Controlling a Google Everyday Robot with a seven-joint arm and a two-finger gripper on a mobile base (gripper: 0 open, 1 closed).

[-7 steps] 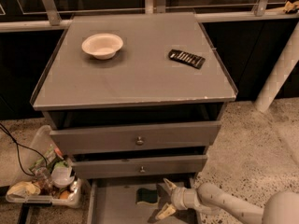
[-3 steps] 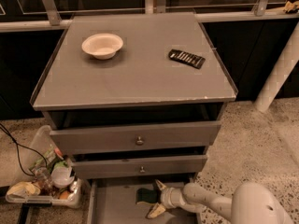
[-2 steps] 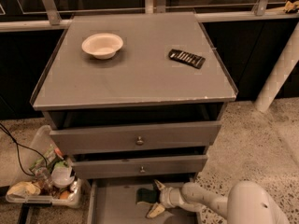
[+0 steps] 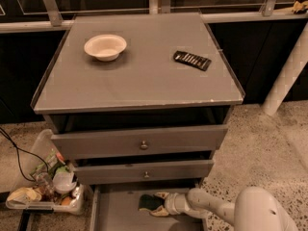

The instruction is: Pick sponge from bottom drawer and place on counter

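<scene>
Gripper (image 4: pixel 158 204) low in the bottom drawer (image 4: pixel 115 211), fingers (image 4: pixel 161 195) spread astride the sponge (image 4: pixel 147 202); it should close squarely before lifting

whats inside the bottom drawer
The sponge lies on the bottom drawer's floor, with the gripper at it. The drawer's back is hidden under the drawer above.

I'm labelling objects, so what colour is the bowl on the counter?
Cream-white bowl, camera view; the gripper is down in the bottom drawer by the sponge.

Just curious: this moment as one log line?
gripper: inside grey bottom drawer | small green-yellow sponge: at gripper | flat grey counter: sponge pending
</scene>
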